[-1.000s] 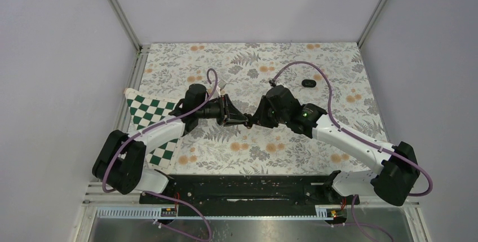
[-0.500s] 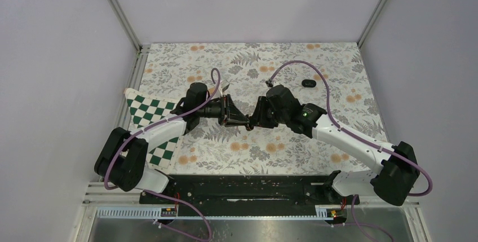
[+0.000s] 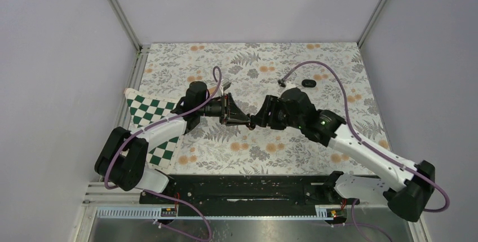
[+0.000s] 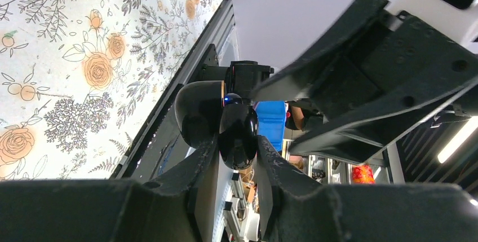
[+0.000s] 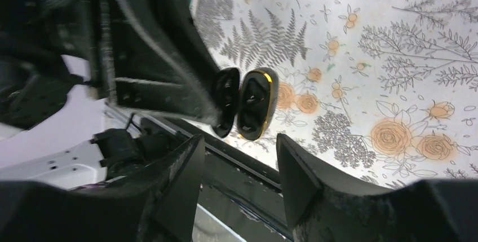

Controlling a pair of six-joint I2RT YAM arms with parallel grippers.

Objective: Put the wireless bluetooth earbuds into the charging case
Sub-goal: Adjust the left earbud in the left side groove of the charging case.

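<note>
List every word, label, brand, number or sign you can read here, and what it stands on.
None can be read.
The charging case in the left gripper shows a gold rim, no lettering.
The checked cloth and the flowered table cover carry patterns only.

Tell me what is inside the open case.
The case, held by the left pincer, gapes. Its gold-rimmed half shows only a dark glossy hollow; what sits in it cannot be made out. The other half faces edge-on, its inside hidden.
</note>
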